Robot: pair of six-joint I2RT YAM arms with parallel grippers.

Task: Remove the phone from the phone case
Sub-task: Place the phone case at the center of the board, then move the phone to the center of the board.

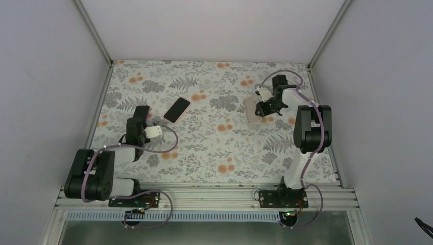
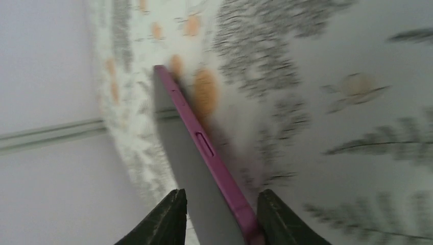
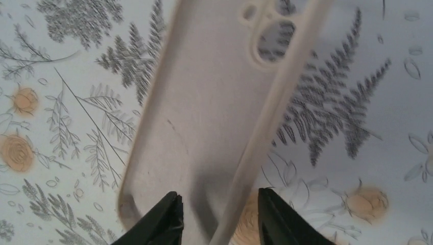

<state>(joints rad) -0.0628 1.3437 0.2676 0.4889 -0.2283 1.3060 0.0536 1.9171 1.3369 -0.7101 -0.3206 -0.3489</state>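
The phone [image 1: 176, 109], black, lies tilted on the flowered table [image 1: 214, 143], its near end raised, bare of any shell. In the left wrist view its grey glossy face [image 2: 176, 132] and magenta side edge run down between my fingers. My left gripper [image 2: 220, 217] is open at the phone's near end, with the right finger close to the magenta edge. It sits in front of the phone in the top view [image 1: 144, 112]. The phone case [image 1: 250, 109], pale pink and empty, lies at the far right. My right gripper [image 3: 219, 217] is open astride one long rim of the case [image 3: 204, 102], touching neither side.
White walls with metal corner posts [image 1: 94, 30] close in the table on three sides. The left wall [image 2: 46, 76] stands close beside my left gripper. An aluminium rail [image 1: 204, 196] runs along the near edge by the arm bases.
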